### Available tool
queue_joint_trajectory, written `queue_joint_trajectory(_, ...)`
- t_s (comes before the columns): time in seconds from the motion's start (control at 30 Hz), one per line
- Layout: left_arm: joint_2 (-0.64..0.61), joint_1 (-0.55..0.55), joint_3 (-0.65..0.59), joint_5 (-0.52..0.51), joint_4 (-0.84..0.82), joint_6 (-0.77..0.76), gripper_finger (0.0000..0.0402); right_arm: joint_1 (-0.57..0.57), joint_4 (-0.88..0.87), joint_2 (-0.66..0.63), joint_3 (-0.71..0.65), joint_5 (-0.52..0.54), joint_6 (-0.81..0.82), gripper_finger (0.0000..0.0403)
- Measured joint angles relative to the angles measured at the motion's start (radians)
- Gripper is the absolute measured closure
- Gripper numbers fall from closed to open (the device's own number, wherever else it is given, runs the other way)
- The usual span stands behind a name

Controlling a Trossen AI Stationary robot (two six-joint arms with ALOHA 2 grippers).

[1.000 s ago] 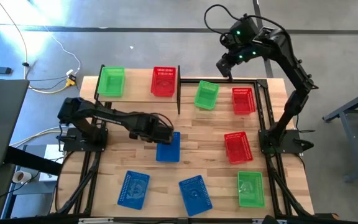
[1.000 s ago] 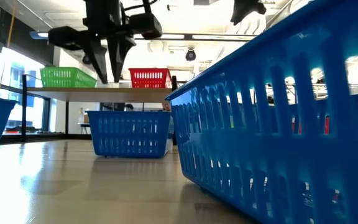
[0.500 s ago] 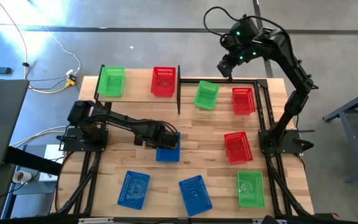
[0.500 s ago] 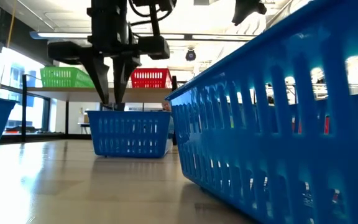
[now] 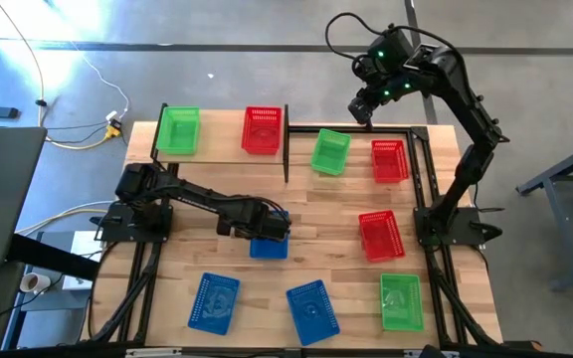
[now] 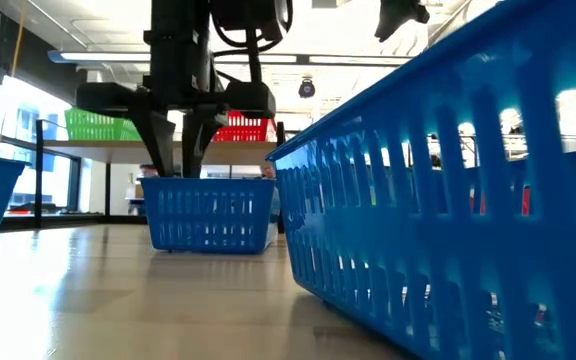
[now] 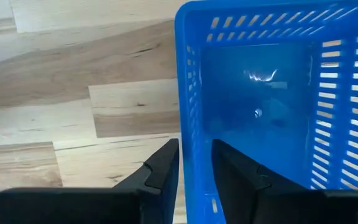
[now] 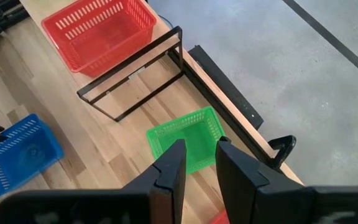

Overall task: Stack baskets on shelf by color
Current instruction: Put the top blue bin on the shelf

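Nine small perforated plastic baskets are in play, and only two sit on the flat light-wood shelf point(image 5: 222, 149) in its thin black metal frame: a green one point(image 5: 178, 130) at its far-left end and a red one point(image 5: 262, 129) beside it. No basket is stacked yet, so by my judgement the task is at an early stage, with seven baskets on the plank-topped wooden table point(image 5: 336, 204) still to be sorted.

On the table lie a green basket point(image 5: 330, 151) and a red basket point(image 5: 389, 160) just beyond the shelf's end, another red basket point(image 5: 380, 236) farther along the right side, and a third green basket point(image 5: 401, 301) near the front right corner. Two blue baskets point(image 5: 213, 301) and point(image 5: 312, 309) rest near the front edge.

The third blue basket point(image 7: 272, 93) is the one being reached for. The left gripper point(image 7: 194, 165) reaches down at the middle of the table, its two dark fingers straddling one long wall of that basket, one finger outside and one inside. The jaws are slightly apart around the wall; whether the pads are already pressing the plastic is hard to say from these angles. In the low view the basket's base looks level on the wood.

The right gripper point(image 8: 197, 158) hovers high above the table's far edge, over the green basket near the shelf's end, fingers parted and empty.

No brand, label or readable writing shows on the baskets, shelf or arms.
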Motion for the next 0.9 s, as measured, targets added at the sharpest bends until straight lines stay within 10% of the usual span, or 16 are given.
queue_joint_trajectory(0.9, 0.047, 0.001, 0.000, 0.041, 0.042, 0.122, 0.0397, 0.000, -0.001, 0.000, 0.000, -0.003, 0.001, 0.0327)
